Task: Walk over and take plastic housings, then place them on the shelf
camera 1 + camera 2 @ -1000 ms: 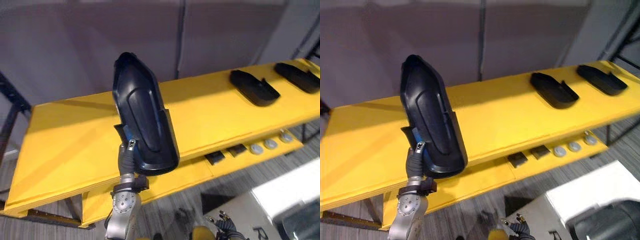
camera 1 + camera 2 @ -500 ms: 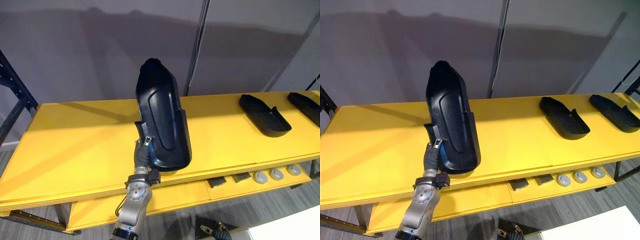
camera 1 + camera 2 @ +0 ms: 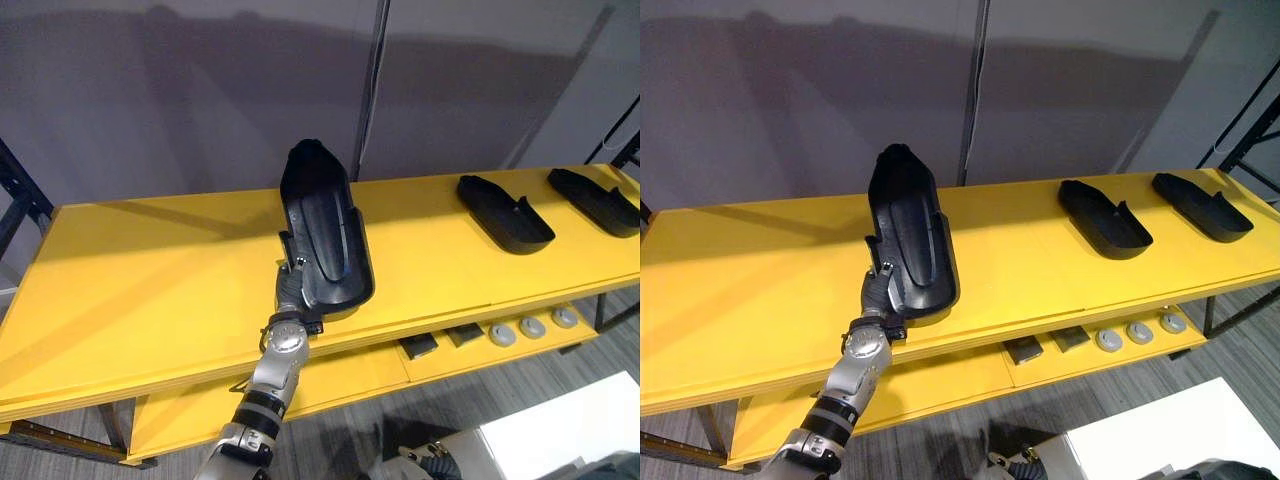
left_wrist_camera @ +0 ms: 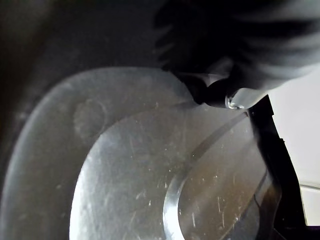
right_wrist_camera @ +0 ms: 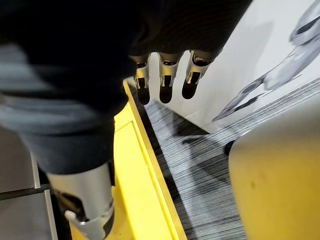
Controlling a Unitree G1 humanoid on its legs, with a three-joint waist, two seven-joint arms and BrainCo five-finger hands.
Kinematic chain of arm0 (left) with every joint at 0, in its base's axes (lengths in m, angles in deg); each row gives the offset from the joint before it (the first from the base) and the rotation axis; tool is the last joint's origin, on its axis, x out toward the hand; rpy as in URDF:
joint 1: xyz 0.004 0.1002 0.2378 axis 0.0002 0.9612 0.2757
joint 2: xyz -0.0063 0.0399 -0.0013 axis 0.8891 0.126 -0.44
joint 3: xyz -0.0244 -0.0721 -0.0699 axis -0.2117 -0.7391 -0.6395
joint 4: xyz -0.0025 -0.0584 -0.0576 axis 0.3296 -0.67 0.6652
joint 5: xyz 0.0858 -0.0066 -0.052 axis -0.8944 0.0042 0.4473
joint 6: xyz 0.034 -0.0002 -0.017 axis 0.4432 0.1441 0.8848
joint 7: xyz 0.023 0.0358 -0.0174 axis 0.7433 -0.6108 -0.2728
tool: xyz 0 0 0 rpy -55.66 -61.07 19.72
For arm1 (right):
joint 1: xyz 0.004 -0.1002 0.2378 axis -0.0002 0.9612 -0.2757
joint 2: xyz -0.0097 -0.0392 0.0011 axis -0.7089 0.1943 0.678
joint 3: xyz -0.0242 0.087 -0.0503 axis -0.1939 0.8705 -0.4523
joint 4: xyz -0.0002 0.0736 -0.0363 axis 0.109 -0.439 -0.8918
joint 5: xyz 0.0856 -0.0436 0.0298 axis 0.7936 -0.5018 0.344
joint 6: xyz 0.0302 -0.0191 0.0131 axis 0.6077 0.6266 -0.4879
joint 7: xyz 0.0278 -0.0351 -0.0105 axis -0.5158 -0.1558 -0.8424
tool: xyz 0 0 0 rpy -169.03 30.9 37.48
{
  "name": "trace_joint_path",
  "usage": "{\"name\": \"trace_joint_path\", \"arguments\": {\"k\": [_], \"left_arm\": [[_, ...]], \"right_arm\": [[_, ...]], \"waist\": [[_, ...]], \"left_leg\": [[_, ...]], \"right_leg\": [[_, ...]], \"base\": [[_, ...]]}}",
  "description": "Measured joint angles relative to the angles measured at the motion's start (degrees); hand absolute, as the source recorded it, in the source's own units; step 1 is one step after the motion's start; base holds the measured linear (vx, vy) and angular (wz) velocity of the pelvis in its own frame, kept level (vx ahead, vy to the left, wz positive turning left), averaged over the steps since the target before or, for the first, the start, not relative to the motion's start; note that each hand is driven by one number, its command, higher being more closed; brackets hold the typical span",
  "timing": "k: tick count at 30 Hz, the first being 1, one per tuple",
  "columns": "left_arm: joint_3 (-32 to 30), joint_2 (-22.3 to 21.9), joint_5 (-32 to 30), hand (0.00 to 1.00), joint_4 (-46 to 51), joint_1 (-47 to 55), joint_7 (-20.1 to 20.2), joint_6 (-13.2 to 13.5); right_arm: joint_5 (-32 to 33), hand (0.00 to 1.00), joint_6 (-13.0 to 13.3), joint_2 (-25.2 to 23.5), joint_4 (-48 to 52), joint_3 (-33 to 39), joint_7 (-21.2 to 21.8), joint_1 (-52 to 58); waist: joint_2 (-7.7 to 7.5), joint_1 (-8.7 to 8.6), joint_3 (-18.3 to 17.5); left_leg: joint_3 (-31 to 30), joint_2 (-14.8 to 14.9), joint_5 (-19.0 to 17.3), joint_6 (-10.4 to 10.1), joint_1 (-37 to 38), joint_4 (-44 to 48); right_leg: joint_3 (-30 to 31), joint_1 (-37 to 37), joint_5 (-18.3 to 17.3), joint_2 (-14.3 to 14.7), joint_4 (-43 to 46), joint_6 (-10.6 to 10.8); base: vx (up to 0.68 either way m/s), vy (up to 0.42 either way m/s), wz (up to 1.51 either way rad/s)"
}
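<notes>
Black plastic housing (image 3: 325,235): where does it sit right now?
Your left hand (image 3: 289,297) has it. The thumb shows on the housing's left edge at its near end and the fingers go behind it, so I read that as a firm clasp. It stands over the middle of the yellow shelf (image 3: 150,280), close to the near edge.

Which way does it run from the hand?
Away from you. The long axis goes near to far and tilts up, with the far end raised and the near end low at the hand. I cannot tell whether that low end touches the board.

So what does the set-down turn on?
In my judgement, on tipping the far end down so it lies flat, as the two other housings (image 3: 505,212) do, well apart on the far right.

And your right hand (image 5: 164,80)?
It hangs low beside the shelf with its fingers straight and nothing in them. The left is the nearer one by far.
</notes>
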Motion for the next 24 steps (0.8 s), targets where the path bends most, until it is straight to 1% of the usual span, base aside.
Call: {"name": "trace_joint_path", "arguments": {"k": [2,5,7,8,9,11,12,17,19,24], "left_arm": [[-0.99,0.01,0.17,1.0,-3.14,-2.6,-0.25,-0.53],[-0.99,-0.04,1.18,1.0,-5.23,-5.52,-0.24,-0.77],[-1.35,-0.36,2.34,1.0,-6.91,-7.66,-0.21,-0.83],[-1.68,-0.59,2.77,1.0,-7.55,-8.45,-0.23,-0.82],[-1.76,-1.59,4.48,1.0,-9.63,-11.52,-0.67,-1.04],[-1.81,-2.3,4.59,1.0,-11.65,-13.89,-0.83,-1.07],[-1.91,-2.67,4.61,0.0,-13.05,-15.82,-0.8,-1.11],[-2.88,-3.37,6.22,0.0,-16.77,-20.8,-0.69,-1.25],[-3.01,-3.42,6.79,0.0,-17.59,-22.49,-0.66,-1.77],[-4.62,-3.48,6.81,0.0,-17.87,-23.22,-0.55,-1.79]], "right_arm": [[-0.1,0.0,0.0,0.06,0.16,-0.95,-0.03,-0.35],[-0.12,0.0,0.0,0.06,0.31,-0.93,-0.03,-0.62],[-0.12,0.0,0.0,0.04,0.56,-0.92,-0.03,-0.75],[-0.11,0.0,0.0,0.02,0.57,-0.91,-0.03,-0.84],[-0.11,0.0,0.0,0.03,0.84,-0.95,-0.02,-0.79],[-0.11,0.0,0.0,0.03,1.05,-0.98,-0.01,-0.92],[-0.1,0.0,0.0,0.04,1.46,-0.98,-0.01,-0.99],[0.1,0.0,0.0,0.08,1.68,-1.05,0.05,-2.18],[0.16,0.0,0.01,0.14,1.91,-1.01,0.17,-2.37],[0.37,0.0,0.02,0.78,2.0,-0.95,0.2,-2.67]], "waist": [[-0.09,-0.6,0.44],[-0.07,-0.65,0.93],[-0.06,-1.16,1.24],[-0.04,-1.23,1.38],[0.0,-1.18,1.55],[0.01,-1.21,1.76],[0.09,-1.3,2.35],[0.31,-2.12,3.81],[0.55,-2.63,4.53],[0.99,-3.27,5.11]], "left_leg": [[0.58,0.08,0.66,-0.13,0.05,-1.03],[1.5,0.18,0.9,-0.12,0.05,-1.76],[1.5,0.18,1.1,0.17,0.06,-1.82],[1.54,0.18,1.11,0.18,0.09,-1.81],[1.48,0.16,1.08,0.13,-0.43,-1.8],[1.52,0.1,1.1,0.14,-0.92,-1.78],[1.62,0.04,1.09,0.13,-0.83,-1.75],[2.95,-0.23,0.87,-0.18,-0.83,-1.59],[2.98,-0.36,0.83,-0.19,-0.87,-1.58],[3.1,-0.53,0.8,-0.21,-0.93,-1.56]], "right_leg": [[0.26,-0.27,0.55,0.24,-0.85,0.08],[1.37,-1.01,0.81,0.5,-0.89,0.14],[1.32,-1.01,0.87,0.5,-0.9,0.05],[1.34,-1.01,0.87,0.5,-0.9,0.05],[1.42,-1.56,0.77,0.48,-0.77,0.18],[1.55,-2.19,0.75,0.46,-0.67,0.2],[1.69,-2.31,0.63,0.42,-0.4,0.32],[3.38,-3.79,0.14,0.31,1.29,0.46],[3.61,-4.11,0.06,0.19,1.64,0.56],[4.34,-4.76,-0.07,0.16,2.56,0.67]], "base": [[-0.06,0.005,-0.11],[0.0,0.007,-0.15],[0.04,0.007,-0.02],[0.05,0.011,0.01],[0.05,0.016,0.0],[0.04,0.018,-0.02],[0.03,0.017,-0.06],[0.02,0.028,-0.16],[0.0,0.028,-0.05],[0.0,0.014,-0.03]]}}
